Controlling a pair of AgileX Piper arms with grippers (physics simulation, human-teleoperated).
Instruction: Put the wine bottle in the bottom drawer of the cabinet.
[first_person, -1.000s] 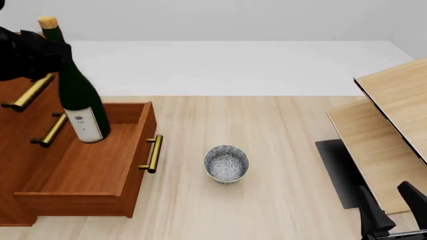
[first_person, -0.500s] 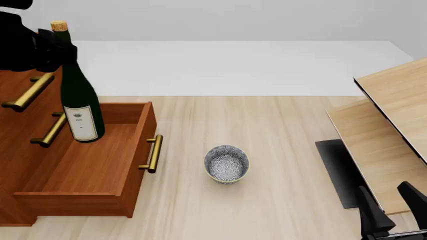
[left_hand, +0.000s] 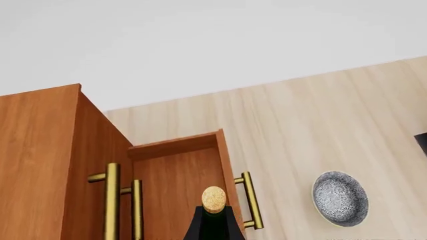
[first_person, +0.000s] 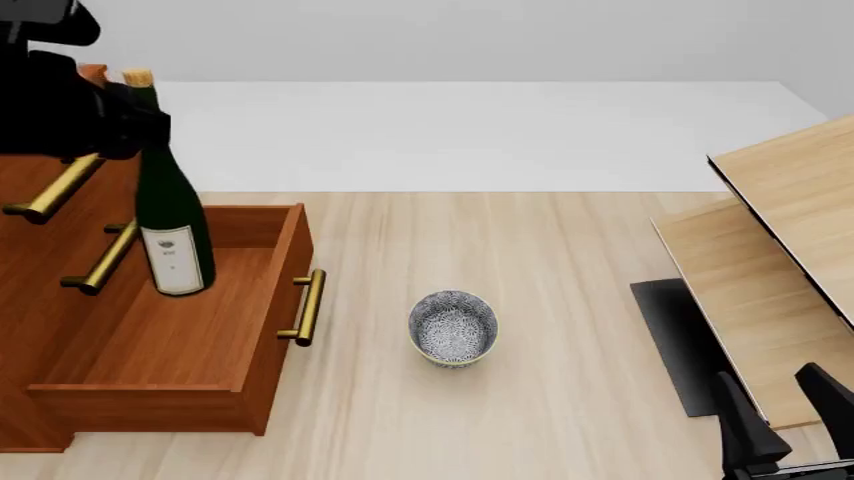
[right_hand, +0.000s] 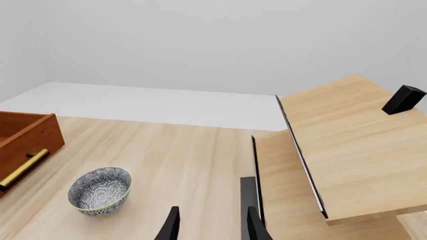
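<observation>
The dark green wine bottle (first_person: 167, 205) with its tan cork (first_person: 136, 77) hangs nearly upright, its base above the open bottom drawer (first_person: 187, 345) of the reddish-brown cabinet (first_person: 27, 310). My left gripper (first_person: 118, 122) is shut on the bottle's neck just below the cork. In the left wrist view the cork (left_hand: 213, 198) shows over the drawer (left_hand: 177, 182); the dark fingertips show on either side of the neck at the bottom edge. My right gripper (first_person: 783, 415) rests open at the near right corner, far from the cabinet, and its fingers (right_hand: 172, 226) hold nothing.
A speckled grey-white bowl (first_person: 453, 327) sits on the table right of the drawer's brass handle (first_person: 307, 308). Pale wooden panels (first_person: 787, 200) and a dark mat (first_person: 674, 340) occupy the right side. The two upper drawer handles (first_person: 54, 190) jut out beside the bottle.
The left gripper has carried the bottle slightly right and downward, and the bottle has swung more upright. Its base now hangs lower above the drawer. The right arm has not moved.
</observation>
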